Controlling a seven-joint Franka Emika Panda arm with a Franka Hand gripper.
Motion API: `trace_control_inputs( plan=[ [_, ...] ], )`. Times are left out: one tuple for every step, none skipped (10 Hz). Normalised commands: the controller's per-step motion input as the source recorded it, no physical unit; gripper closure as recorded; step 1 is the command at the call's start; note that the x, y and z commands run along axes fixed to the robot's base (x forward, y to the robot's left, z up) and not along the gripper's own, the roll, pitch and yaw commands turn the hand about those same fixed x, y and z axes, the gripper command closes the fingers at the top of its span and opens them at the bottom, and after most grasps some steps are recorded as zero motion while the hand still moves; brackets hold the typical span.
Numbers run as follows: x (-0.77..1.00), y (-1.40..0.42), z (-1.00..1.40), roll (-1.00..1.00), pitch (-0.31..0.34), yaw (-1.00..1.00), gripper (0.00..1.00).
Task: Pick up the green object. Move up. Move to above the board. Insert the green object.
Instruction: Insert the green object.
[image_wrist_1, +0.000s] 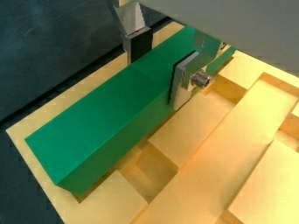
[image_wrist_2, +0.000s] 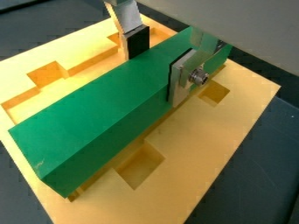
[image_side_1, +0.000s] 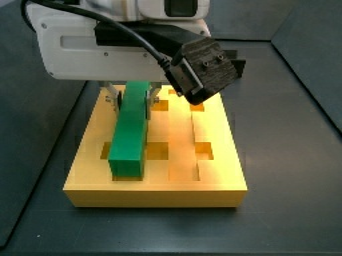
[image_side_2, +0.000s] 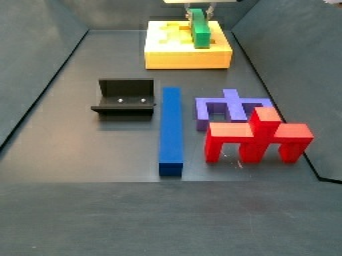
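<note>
The green object (image_wrist_1: 105, 122) is a long bright-green bar lying lengthwise on the orange-yellow board (image_wrist_1: 233, 166), along one of its grooves. My gripper (image_wrist_1: 162, 66) straddles the bar near its far end, one dark pad on the far side and a silver finger plate (image_wrist_1: 184, 77) on the near side, shut on it. Both wrist views show this; there the gripper (image_wrist_2: 160, 63) holds the bar (image_wrist_2: 100, 118) over the board (image_wrist_2: 222, 166). In a side view the bar (image_side_1: 130, 135) rests low on the board (image_side_1: 174, 185) under the hand. In a side view the bar (image_side_2: 199, 30) and board (image_side_2: 167, 55) stand at the back.
On the dark floor in front of the board stand a black fixture (image_side_2: 123, 98), a long blue bar (image_side_2: 170, 130), a purple piece (image_side_2: 230, 108) and a red piece (image_side_2: 257, 140). Dark walls enclose the floor.
</note>
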Motion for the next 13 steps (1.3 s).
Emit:
trace_control_inputs(
  plan=[
    [0.00,-0.07,-0.11,0.17,0.000,0.05,1.00],
    [0.00,-0.07,-0.10,0.14,0.000,0.03,1.00],
    [0.00,-0.05,-0.14,0.12,0.000,0.03,1.00],
    [0.01,-0.03,-0.19,0.09,0.000,0.03,1.00],
    [0.11,0.00,-0.23,0.07,0.000,0.00,1.00],
    [0.04,0.00,-0.23,0.05,0.000,0.00,1.00],
    [0.15,0.00,-0.22,0.06,0.000,0.00,1.00],
    [0.28,0.00,-0.23,0.09,0.013,0.00,1.00],
    [0.20,0.00,-0.23,0.10,0.017,0.00,1.00],
    [0.04,0.00,-0.24,0.05,0.000,0.00,1.00],
    [0.00,0.00,-0.35,0.00,0.000,0.00,1.00],
    [0.00,0.00,-0.18,0.03,0.000,0.00,1.00],
    [0.00,0.00,0.00,0.00,0.000,0.00,1.00]
  ],
)
